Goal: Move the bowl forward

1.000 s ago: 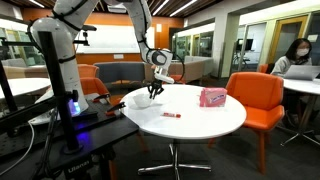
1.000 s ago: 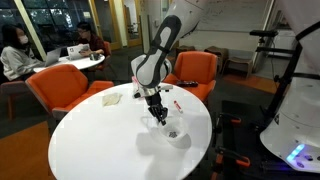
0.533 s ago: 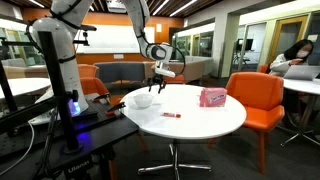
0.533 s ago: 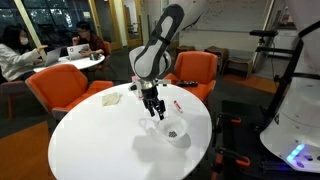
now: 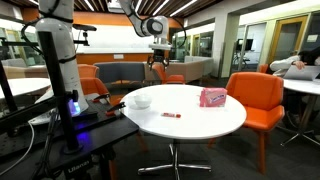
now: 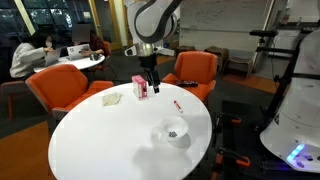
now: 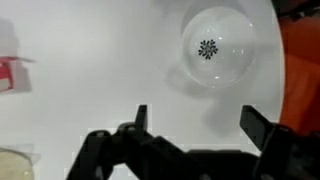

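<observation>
The small white bowl (image 5: 141,100) rests on the round white table (image 5: 200,125), near its edge on the robot's side; it shows in both exterior views (image 6: 175,133). From the wrist camera the bowl (image 7: 218,48) lies far below, with a dark star-shaped mark at its bottom. My gripper (image 5: 158,63) hangs high above the table, well clear of the bowl (image 6: 149,84). Its jaws (image 7: 200,122) stand wide open, with only bare tabletop between them.
A pink box (image 5: 212,97) (image 6: 141,88) and a small red pen-like item (image 5: 172,116) (image 6: 178,105) lie on the table. A pale napkin (image 6: 112,98) lies near the far edge. Orange chairs (image 5: 255,100) (image 6: 60,90) ring the table. The robot base (image 5: 60,90) stands beside it.
The gripper opened, let go of the bowl and rose well above the table. The bowl stays where it was set down.
</observation>
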